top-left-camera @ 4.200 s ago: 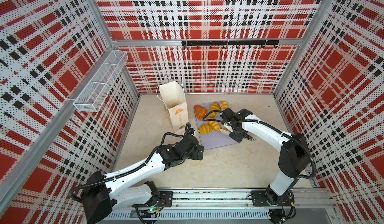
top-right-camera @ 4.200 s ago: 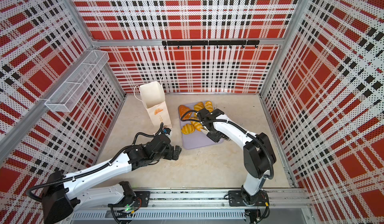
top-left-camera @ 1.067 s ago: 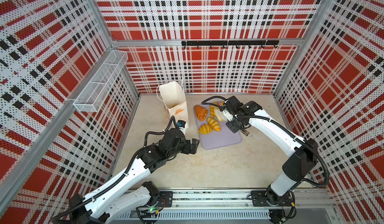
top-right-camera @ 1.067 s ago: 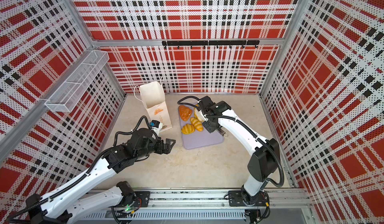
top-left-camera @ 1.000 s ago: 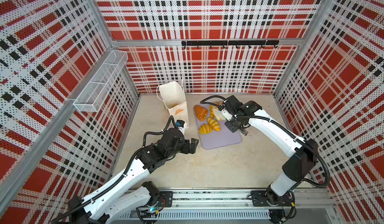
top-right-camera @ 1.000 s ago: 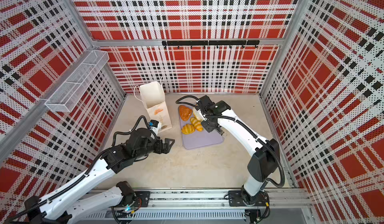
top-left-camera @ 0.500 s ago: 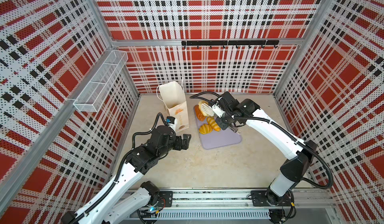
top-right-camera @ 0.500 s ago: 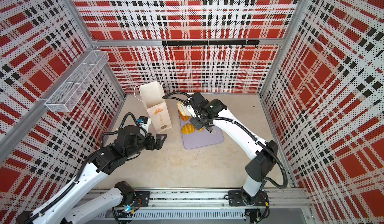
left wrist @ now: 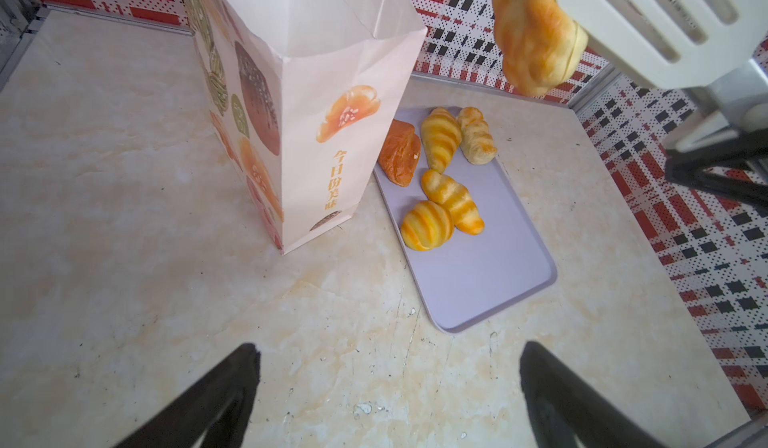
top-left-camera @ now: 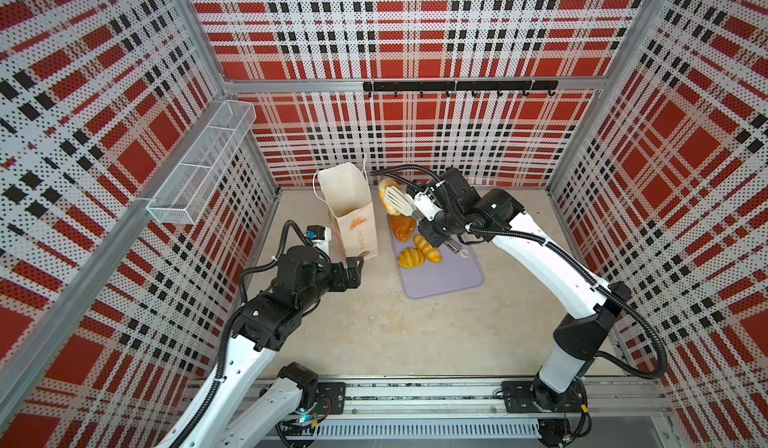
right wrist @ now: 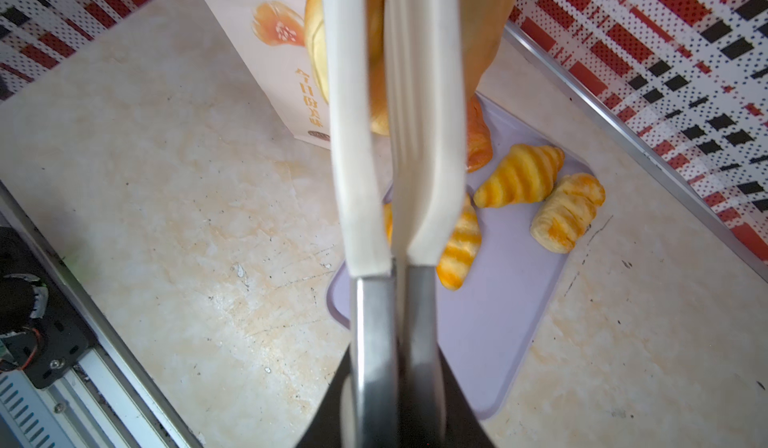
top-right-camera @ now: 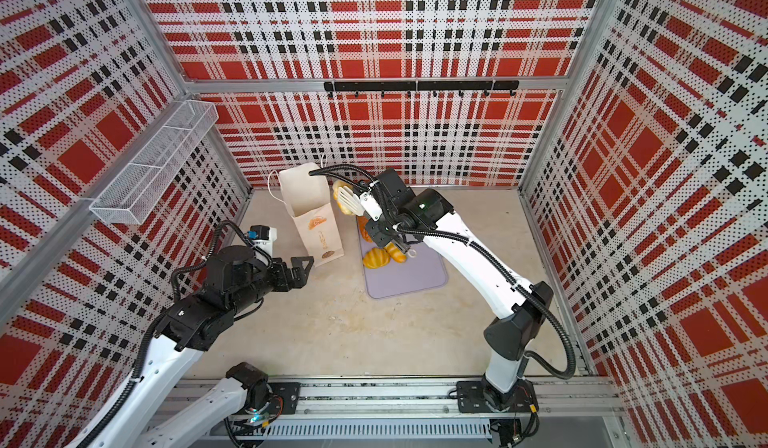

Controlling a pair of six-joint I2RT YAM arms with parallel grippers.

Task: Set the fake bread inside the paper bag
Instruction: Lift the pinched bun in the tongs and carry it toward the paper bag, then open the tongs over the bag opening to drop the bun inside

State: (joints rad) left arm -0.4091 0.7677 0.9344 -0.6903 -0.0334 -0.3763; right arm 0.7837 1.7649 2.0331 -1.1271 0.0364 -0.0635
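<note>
My right hand (right wrist: pixel 395 388) is clamped on the tongs (top-left-camera: pixel 397 201), which pinch a roll (left wrist: pixel 536 39) in the air just beside the paper bag (top-left-camera: pixel 353 221)'s open top. My left hand (left wrist: pixel 388 350) is wide open and empty. Clip that rim and the bag probably tips.

1. Our left arm (top-left-camera: pixel 243 367) rises from the front rail, bends at the elbow and runs its dark forearm forward, held high.
2. Our left gripper (top-left-camera: pixel 355 272) points toward the back, jaws spread wide with nothing between them. In the left wrist view its two black fingers (left wrist: pixel 216 396) stand far apart.
3. Our right arm (top-left-camera: pixel 540 259) climbs from its own base, folds at the elbow and stretches back and across toward the middle, wrist raised.
4. Our right gripper (right wrist: pixel 395 404) has its jaws drawn in close on the metal handles of the white tongs (top-left-camera: pixel 397 201), which stick out ahead of the wrist.
5. Our two grippers are well apart, the right one higher and farther back.
</note>
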